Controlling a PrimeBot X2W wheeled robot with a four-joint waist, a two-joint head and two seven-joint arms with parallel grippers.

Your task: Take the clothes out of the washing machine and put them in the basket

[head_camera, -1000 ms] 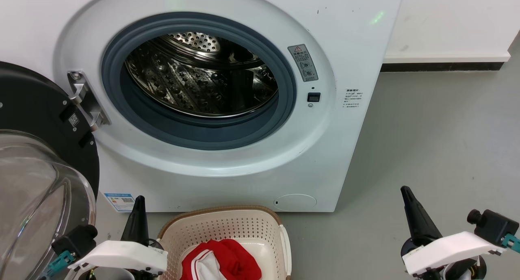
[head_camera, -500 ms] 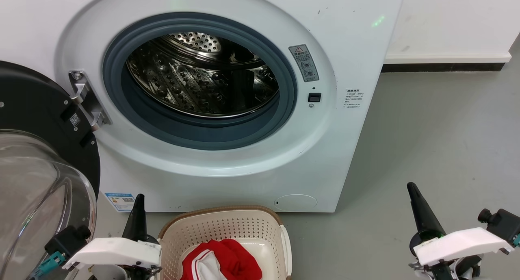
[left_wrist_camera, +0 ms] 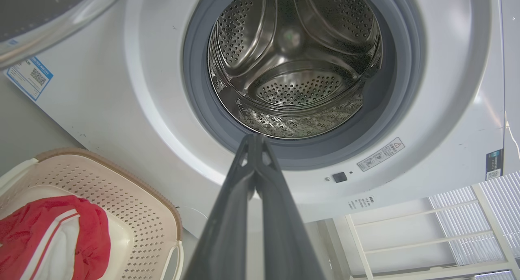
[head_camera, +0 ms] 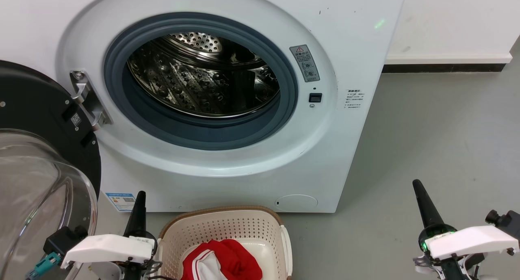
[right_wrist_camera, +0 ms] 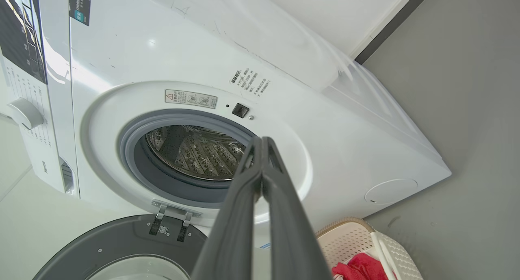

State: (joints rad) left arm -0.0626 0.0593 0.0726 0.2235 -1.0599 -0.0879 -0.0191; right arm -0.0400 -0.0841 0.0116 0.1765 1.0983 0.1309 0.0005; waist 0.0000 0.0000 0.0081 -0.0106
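The white washing machine [head_camera: 353,40] stands with its door swung open at the left, and its steel drum [head_camera: 203,74] holds nothing that I can see. Red clothes [head_camera: 233,261] with white trim lie in the cream basket [head_camera: 221,227] on the floor in front of the washer. Left of the basket, my left gripper [head_camera: 140,195] is shut and holds nothing. Over bare floor at the lower right, my right gripper [head_camera: 417,185] is shut too. The left wrist view shows the clothes [left_wrist_camera: 48,231] in the basket [left_wrist_camera: 134,198] and the drum [left_wrist_camera: 292,60]. The right wrist view looks at the washing machine [right_wrist_camera: 284,109].
The black-rimmed glass door [head_camera: 36,170] hangs open at the left, close beside my left arm. Grey floor [head_camera: 438,133] stretches to the right of the washer, up to a white wall with a dark skirting [head_camera: 443,66]. A white rack [left_wrist_camera: 426,239] shows in the left wrist view.
Both arms have barely moved; the right gripper has shifted a little right. The clothes stay in the basket.
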